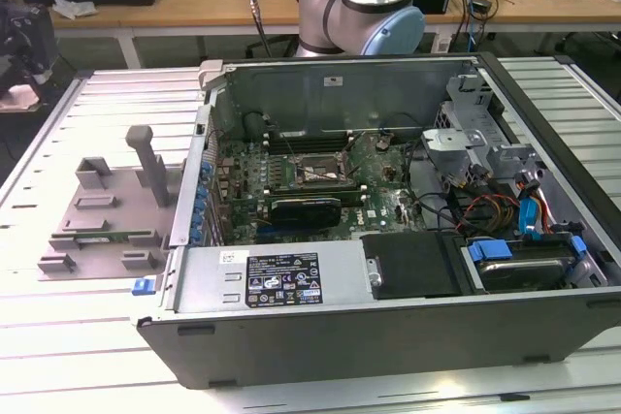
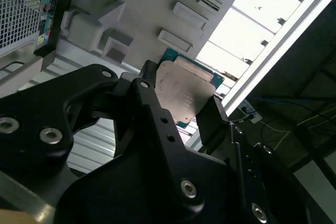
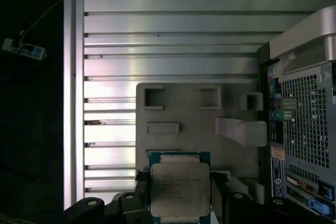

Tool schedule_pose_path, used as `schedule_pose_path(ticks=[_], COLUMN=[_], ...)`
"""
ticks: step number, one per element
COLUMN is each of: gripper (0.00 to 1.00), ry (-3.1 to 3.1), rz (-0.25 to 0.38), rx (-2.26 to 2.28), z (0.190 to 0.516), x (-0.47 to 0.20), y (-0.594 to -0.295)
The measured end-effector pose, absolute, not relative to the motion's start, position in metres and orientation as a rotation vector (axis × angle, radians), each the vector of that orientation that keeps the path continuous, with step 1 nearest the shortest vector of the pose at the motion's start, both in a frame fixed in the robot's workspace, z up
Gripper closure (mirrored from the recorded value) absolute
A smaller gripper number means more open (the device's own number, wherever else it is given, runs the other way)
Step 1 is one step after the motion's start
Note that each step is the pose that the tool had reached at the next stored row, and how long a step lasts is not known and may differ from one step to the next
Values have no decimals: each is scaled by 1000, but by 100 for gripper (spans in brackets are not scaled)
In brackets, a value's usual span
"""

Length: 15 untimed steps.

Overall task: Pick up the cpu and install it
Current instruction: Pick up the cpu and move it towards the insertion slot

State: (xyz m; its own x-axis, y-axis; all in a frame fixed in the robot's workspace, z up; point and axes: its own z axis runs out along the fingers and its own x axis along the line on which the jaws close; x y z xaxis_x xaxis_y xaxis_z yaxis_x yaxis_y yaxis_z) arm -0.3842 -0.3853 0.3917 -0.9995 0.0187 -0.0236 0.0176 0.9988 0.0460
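We are doing the pick-up step: our end effector [image 2: 181, 90] is clenching the cpu [image 3: 180, 190] between its fingers, hovering over the plate [image 3: 184, 114]. Installing is not yet done; we judge it calls for a level, squarely aligned chip.

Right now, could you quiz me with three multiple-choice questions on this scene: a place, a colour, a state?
1. The grey fixture plate lies: A. at the exterior view's left of the computer case; B. inside it; C. on top of it.
2. The cpu has a top that is: A. black; B. pale silver; C. red.
3. The gripper is: A. open; B. shut on the cpu; C. shut on a cable.
Answers: 1 A, the exterior view shows it beside the case; 2 B, both wrist views show silver metal; 3 B, the cpu sits clamped in it.
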Motion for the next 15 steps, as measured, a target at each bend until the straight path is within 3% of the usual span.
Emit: schedule_pose_path(ticks=[15], gripper=[45], ry=[3117], rz=[71], rx=[28], z=[392], x=[-342], y=[-385])
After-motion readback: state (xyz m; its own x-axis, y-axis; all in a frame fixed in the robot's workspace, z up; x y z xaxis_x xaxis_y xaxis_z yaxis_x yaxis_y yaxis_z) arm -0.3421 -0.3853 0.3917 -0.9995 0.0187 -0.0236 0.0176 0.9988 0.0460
